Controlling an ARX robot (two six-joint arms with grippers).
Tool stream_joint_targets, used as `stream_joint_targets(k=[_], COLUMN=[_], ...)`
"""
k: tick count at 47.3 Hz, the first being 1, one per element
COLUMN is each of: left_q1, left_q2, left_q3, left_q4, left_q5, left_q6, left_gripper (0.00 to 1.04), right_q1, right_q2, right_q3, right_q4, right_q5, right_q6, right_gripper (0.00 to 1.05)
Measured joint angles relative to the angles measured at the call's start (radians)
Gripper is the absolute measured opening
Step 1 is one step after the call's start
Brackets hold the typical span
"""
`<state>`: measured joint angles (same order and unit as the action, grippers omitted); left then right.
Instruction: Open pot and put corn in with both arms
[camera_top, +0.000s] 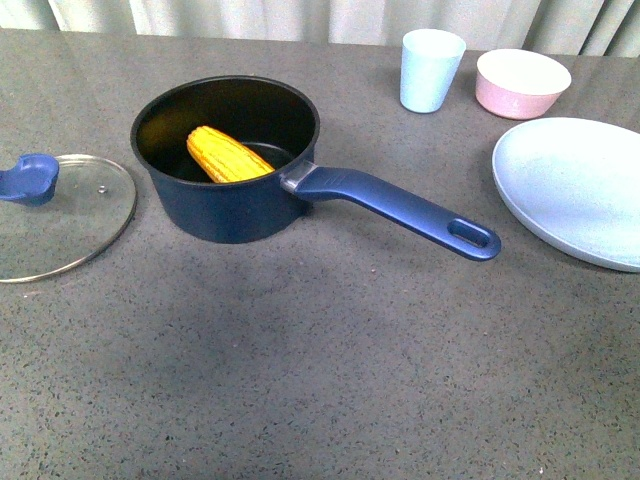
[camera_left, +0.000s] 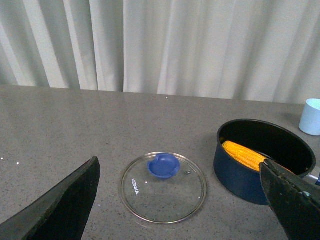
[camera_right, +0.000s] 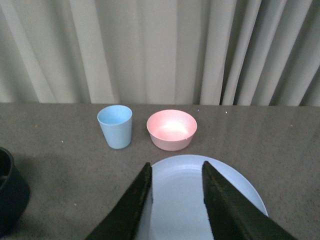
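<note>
The navy pot (camera_top: 235, 205) stands uncovered on the table, its long handle (camera_top: 400, 208) pointing right. The yellow corn (camera_top: 228, 155) lies inside it, leaning on the wall; the left wrist view also shows the corn (camera_left: 244, 154) in the pot (camera_left: 240, 175). The glass lid (camera_top: 60, 225) with its blue knob (camera_top: 30, 178) lies flat to the pot's left. Neither arm appears in the front view. My left gripper (camera_left: 181, 175) is open and wide, held above the lid (camera_left: 163, 187). Empty and open, my right gripper (camera_right: 176, 172) hovers over the pale blue plate (camera_right: 177, 200).
A light blue cup (camera_top: 431, 69) and a pink bowl (camera_top: 522, 82) stand at the back right, and a large pale blue plate (camera_top: 575, 190) lies at the right edge. A curtain hangs behind the table.
</note>
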<state>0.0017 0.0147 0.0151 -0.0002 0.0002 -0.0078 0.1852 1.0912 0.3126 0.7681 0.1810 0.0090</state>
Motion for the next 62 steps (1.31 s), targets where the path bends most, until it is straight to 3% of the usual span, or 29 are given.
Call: stream_joint_targets(k=[9, 20, 23, 26, 40, 62], left_q1=[0.0, 0.0, 0.0, 0.0, 0.0, 0.0], left_q2=[0.0, 0.0, 0.0, 0.0, 0.0, 0.0], left_q3=[0.0, 0.0, 0.0, 0.0, 0.0, 0.0], left_q4=[0.0, 0.0, 0.0, 0.0, 0.0, 0.0], left_q5=[0.0, 0.0, 0.0, -0.001, 0.0, 0.0], left_q6=[0.0, 0.0, 0.0, 0.0, 0.0, 0.0], left_gripper=[0.96, 0.96, 0.96, 0.96, 0.96, 0.96], right_q1=[-0.039, -0.096, -0.148, -0.179, -0.182, -0.183], right_q2=[-0.095, -0.258, -0.308, -0.356, -0.481, -0.743], right_q3=[-0.09, -0.194, -0.215, -0.233, -0.289, -0.29], right_q4=[-0.004, -0.065, -0.094, -0.124, -0.173, -0.42], right_q5=[-0.048, -0.097, -0.171, -0.175, -0.18, -0.182], right_q6=[-0.008, -0.006, -0.006, -0.006, -0.006, -0.006], right_gripper=[0.02, 0.02, 0.02, 0.02, 0.02, 0.02])
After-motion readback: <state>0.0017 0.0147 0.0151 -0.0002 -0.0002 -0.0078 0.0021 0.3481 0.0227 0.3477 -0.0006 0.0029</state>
